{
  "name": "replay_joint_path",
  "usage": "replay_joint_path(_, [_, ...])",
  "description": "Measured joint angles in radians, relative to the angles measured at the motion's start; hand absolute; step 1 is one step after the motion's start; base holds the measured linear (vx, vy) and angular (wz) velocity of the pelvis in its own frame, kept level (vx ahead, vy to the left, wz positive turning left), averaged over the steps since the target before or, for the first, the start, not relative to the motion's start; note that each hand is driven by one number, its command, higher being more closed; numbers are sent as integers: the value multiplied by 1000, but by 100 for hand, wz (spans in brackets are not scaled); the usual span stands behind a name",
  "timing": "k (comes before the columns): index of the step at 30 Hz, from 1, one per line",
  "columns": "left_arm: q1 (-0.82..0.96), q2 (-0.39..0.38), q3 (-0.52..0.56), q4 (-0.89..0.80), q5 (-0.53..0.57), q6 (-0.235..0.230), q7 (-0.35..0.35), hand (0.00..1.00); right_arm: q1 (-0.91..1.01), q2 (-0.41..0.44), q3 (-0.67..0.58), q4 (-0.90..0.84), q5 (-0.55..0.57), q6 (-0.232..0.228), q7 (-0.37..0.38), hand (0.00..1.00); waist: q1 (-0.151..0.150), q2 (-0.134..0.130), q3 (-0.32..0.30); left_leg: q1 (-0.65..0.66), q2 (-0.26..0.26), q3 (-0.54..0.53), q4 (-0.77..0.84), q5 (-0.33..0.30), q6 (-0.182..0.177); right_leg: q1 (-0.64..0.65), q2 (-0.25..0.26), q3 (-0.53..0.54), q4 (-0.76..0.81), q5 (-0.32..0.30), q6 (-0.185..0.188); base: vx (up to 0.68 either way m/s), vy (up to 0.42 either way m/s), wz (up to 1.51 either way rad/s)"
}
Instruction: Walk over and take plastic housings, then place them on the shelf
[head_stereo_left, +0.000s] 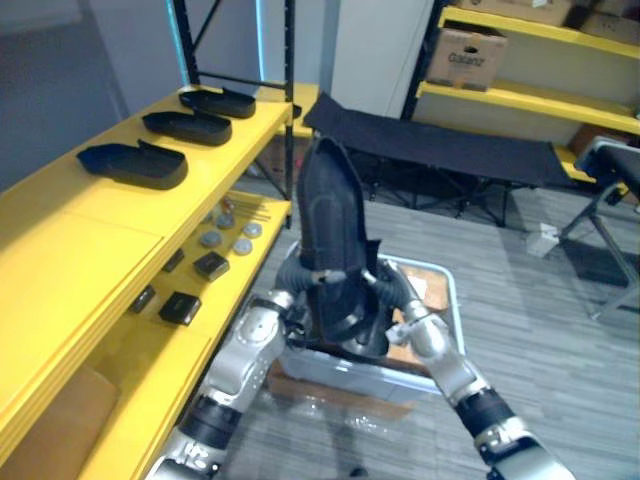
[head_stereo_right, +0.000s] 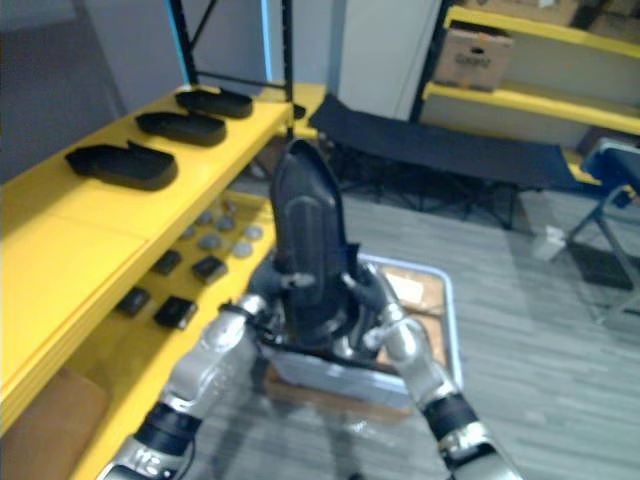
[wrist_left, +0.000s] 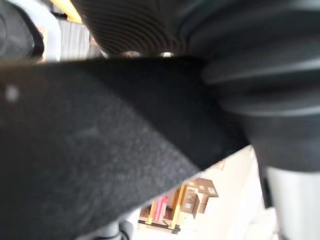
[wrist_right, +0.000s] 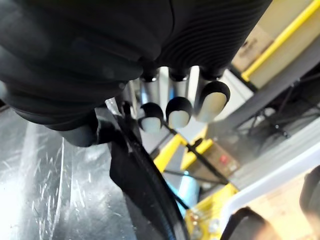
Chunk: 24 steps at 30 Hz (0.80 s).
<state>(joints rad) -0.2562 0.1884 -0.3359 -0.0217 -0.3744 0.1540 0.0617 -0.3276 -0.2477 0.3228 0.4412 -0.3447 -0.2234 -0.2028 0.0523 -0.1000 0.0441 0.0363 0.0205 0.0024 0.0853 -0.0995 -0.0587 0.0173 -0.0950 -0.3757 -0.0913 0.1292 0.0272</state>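
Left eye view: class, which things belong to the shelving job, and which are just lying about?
Job: held housing, left hand, right hand, three shelved housings, yellow shelf, crate.
Lying about: cot, cardboard box, chair, small parts on the lower shelf.

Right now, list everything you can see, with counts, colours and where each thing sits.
tall pointed plastic housing: one, black, upright between both hands, above the bin
flat plastic housings: three, black, in a row on the yellow shelf, top board
small flat boxes: four, black, lower board
round discs: several, grey, lower board, further back
plastic bin: one, grey, on the floor under the hands
folding cot: one, black, behind
cardboard boxes: brown, on the far yellow rack
left hand: against the held housing's left side
right hand: against its right side
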Motion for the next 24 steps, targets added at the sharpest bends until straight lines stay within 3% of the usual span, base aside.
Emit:
replay_joint_path(3, [27, 0, 0, 8, 71, 9, 3, 0, 0, 0, -10, -2, 1, 0, -17, 100, 0, 0, 0, 6, 4, 0, -7, 1, -2, 1, 4, 0, 0, -1, -1, 34, -14, -1])
replay_joint_path(4, [33, 0, 0, 13, 84, 12, 3, 100, 0, 0, -11, -2, 9, 0, -18, 100, 1, 0, 0, 8, 5, 1, -8, 1, -2, 2, 5, 0, 0, -1, -1, 0, 0, 0])
replay_joint_path(13, [56, 2, 40, 47, 119, 28, 25, 100, 0, -4, -20, -28, 18, -15, -37, 100, 3, 8, 5, 15, 6, 1, -9, 1, -2, 9, 6, 1, 0, -4, -3, 0, 0, 0])
replay_joint_path(24, [64, 1, 38, 74, 78, 28, 43, 100, 0, 3, -17, -43, 18, -19, -46, 100, 3, 14, 10, 15, 8, 3, -10, 2, -3, 9, 8, 0, 0, -9, -7, 0, 0, 0])
